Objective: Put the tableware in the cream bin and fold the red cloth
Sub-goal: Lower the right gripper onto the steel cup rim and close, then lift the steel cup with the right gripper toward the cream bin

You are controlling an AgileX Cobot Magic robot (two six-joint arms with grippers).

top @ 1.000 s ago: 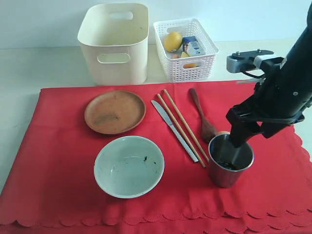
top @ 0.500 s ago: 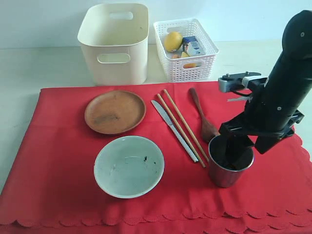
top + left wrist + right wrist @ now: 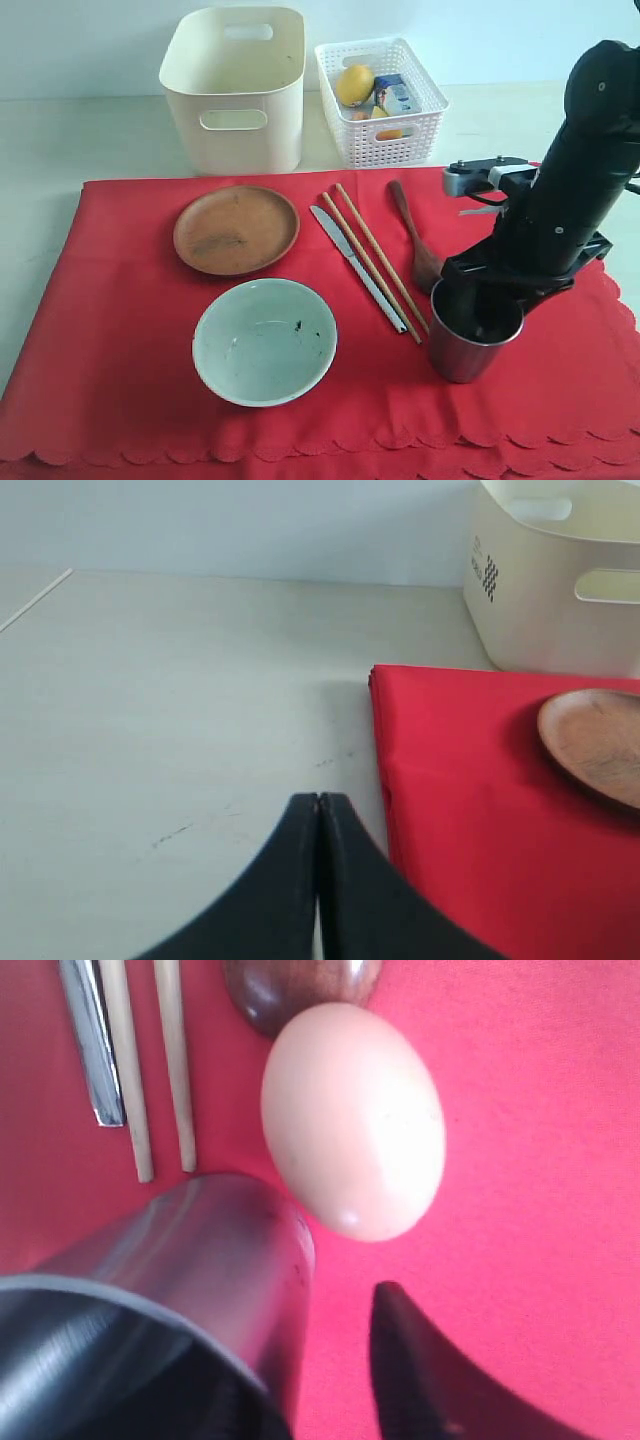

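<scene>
Here, your right end effector (image 3: 482,318) straddles the rim of the steel cup (image 3: 458,362), jaws not yet clamped, for a wall pinch toward the far cream bin (image 3: 235,95).

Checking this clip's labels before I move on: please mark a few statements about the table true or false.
1. The plate is in the cream bin. False: it lies on the red cloth.
2. The right gripper is at the cup's rim. True.
3. The left gripper is shut. True.
4. The bowl sits on the plate. False: they lie apart on the cloth.
5. An egg lies beside the cup. True.
</scene>
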